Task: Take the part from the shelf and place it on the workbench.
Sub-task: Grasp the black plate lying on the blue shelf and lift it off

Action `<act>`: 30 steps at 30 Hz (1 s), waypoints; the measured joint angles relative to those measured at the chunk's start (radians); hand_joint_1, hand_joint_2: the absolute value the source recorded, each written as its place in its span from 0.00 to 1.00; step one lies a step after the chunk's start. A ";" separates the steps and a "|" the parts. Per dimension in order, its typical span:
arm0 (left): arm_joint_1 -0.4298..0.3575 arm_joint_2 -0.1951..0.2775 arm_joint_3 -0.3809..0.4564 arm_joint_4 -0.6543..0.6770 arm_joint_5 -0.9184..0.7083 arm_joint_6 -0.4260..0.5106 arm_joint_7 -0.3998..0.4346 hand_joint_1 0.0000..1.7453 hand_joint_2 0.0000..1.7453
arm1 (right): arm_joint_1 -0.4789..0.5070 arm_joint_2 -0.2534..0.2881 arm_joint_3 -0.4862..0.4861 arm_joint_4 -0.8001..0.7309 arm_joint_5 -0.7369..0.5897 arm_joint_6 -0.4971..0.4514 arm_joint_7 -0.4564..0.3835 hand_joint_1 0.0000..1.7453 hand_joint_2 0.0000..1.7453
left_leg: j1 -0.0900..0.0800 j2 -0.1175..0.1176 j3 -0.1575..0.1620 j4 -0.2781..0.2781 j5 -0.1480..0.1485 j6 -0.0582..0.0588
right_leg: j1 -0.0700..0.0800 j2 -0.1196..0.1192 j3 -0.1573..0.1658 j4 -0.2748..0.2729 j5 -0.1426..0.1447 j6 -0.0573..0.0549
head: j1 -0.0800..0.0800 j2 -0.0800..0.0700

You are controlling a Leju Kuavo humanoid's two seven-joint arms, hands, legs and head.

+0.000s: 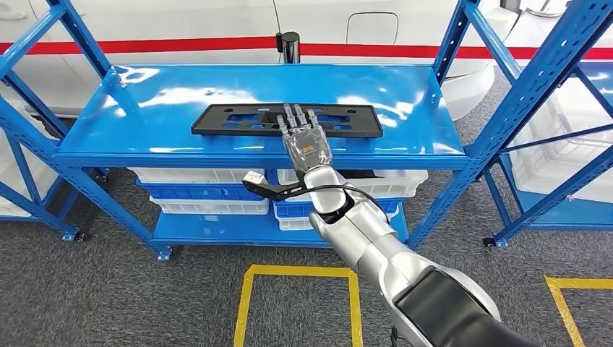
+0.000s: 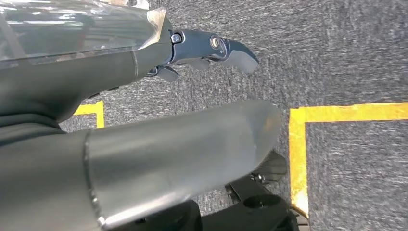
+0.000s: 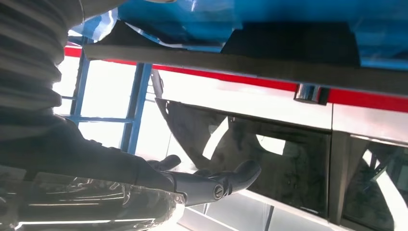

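The part [image 1: 231,119] is a long flat black plate with cut-outs, lying crosswise on the top board of the blue shelf [image 1: 166,94]. My right hand [image 1: 305,137] reaches in from the front, fingers stretched flat and spread over the part's middle. In the right wrist view the hand [image 3: 207,183] hovers with a gap between it and the part [image 3: 288,45], holding nothing. My left hand [image 2: 202,50] hangs over grey carpet, fingers loose and empty.
White and blue bins [image 1: 202,191] fill the shelf's lower levels. A white vehicle with a red barrier belt in front of it stands close behind the shelf. Another blue rack [image 1: 549,87] stands to the right. Yellow floor lines [image 1: 296,272] mark the carpet in front.
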 joint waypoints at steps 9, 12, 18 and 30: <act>0.000 0.002 0.000 0.000 0.000 0.000 0.000 0.00 0.00 | 0.002 0.002 0.000 0.000 0.000 -0.001 0.001 0.00 1.00 | 0.003 0.004 -0.013 -0.055 0.085 0.002 | 0.010 0.004 0.032 0.002 -0.030 0.005 | -0.001 0.000; 0.001 0.002 0.000 0.000 -0.001 0.001 0.000 0.00 0.00 | 0.001 0.003 -0.001 0.000 0.000 -0.002 0.001 0.00 1.00 | -0.005 0.001 0.002 -0.076 0.082 0.017 | 0.014 0.004 0.032 0.000 -0.035 0.019 | 0.000 0.000; 0.000 0.000 0.000 0.000 -0.003 0.009 0.000 0.00 0.00 | 0.003 -0.003 -0.005 -0.002 0.000 -0.007 0.001 0.00 1.00 | -0.005 0.001 0.018 -0.091 0.081 0.049 | 0.012 0.002 -0.122 0.276 -0.134 0.017 | 0.003 0.000; -0.001 -0.003 0.000 0.000 -0.008 0.012 0.000 0.00 0.00 | 0.007 0.000 -0.008 -0.003 0.000 -0.002 -0.014 0.00 1.00 | -0.002 0.000 0.017 -0.035 0.020 0.001 | 0.003 -0.001 -0.003 0.002 0.002 0.001 | 0.001 0.000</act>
